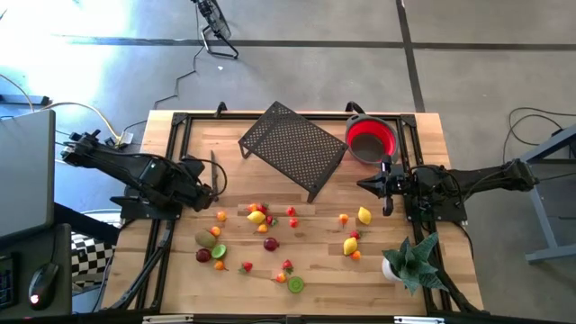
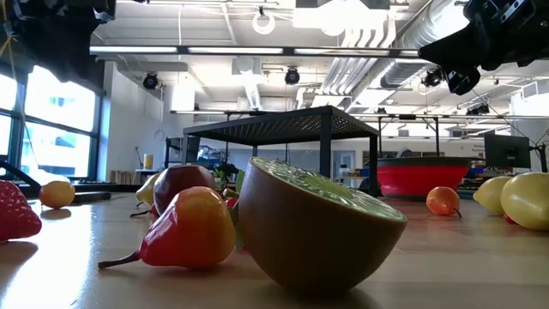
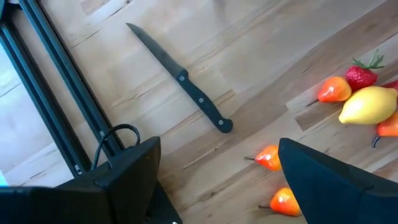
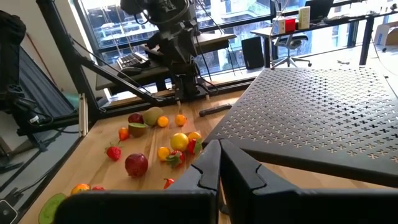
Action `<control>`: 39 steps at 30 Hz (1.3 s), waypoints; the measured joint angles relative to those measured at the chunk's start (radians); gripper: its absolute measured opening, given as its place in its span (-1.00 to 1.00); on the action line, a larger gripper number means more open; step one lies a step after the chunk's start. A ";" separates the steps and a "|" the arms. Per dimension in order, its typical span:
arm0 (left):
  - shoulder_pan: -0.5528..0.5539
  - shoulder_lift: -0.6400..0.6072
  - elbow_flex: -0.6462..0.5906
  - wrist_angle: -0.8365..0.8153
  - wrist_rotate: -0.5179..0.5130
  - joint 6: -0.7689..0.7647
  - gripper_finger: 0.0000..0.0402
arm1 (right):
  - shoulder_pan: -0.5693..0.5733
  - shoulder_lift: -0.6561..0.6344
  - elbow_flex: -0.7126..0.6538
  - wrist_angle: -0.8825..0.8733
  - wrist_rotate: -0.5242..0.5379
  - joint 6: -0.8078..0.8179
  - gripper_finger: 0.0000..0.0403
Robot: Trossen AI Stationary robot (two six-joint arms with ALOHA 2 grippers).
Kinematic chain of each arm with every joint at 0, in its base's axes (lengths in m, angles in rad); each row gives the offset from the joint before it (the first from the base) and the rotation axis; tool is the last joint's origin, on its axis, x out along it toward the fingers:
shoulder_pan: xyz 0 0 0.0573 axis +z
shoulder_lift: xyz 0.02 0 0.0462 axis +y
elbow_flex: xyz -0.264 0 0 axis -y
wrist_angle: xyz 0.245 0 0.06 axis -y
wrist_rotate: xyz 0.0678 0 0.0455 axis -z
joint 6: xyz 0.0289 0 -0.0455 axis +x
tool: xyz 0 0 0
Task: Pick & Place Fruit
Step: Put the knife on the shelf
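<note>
Surface: light butcher-block wooden surface (image 1: 180,270) edged by a black metal frame; it fills the middle of the high view and carries every item below.
Rack: black perforated metal rack (image 1: 292,144) on legs, upper centre of the high view; it stands tilted across the surface, well apart from the fruit, likely as an obstacle or raised shelf.
Bowl: red collapsible bowl (image 1: 372,139) with a dark rim, upper right of centre in the high view, just beside the rack; judged to be the receiving container, and no fruit shows in it.
Plant: spiky green plant in a white pot (image 1: 407,262), lower right of the high view; not part of the task.
Left gripper: left gripper (image 3: 217,177), left of centre in the high view, hangs over the surface with its fingers spread wide and nothing between them; judged ready to descend on the nearest orange pieces.
Right gripper: right gripper (image 4: 219,163), right of centre in the high view just below the bowl, fingers clenched together on nothing; judged to be waiting.
Knife: black-handled kitchen knife (image 3: 180,78) lying flat near the left gripper, apart from the fruit.
Fruit: small toy fruit (image 1: 270,238), glossy plastic in yellow, orange, red, green and brown, scattered loose across the lower centre of the high view.
Fruit detail: in the low view a halved green piece (image 2: 313,223) rests tilted on its rounded side beside a red-and-yellow pear shape (image 2: 189,227).
</note>
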State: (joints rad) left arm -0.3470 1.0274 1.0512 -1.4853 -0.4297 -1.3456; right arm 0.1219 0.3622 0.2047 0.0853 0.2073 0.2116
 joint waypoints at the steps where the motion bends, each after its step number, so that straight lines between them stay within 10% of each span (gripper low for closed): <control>1: 0.000 0.002 0.000 0.004 0.000 -0.013 0.59 | 0.000 0.000 0.000 0.000 0.000 0.001 -0.99; 20: 0.001 -0.004 -0.005 0.020 -0.009 -0.108 0.59 | 0.000 0.000 0.000 0.000 0.000 0.002 -0.99; 39: 0.157 -0.202 -0.297 0.224 -0.023 -0.122 0.59 | 0.000 0.000 0.000 0.001 0.004 -0.006 -0.99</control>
State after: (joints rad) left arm -0.1895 0.8253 0.7544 -1.2614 -0.4530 -1.4676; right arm 0.1219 0.3620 0.2047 0.0860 0.2109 0.2058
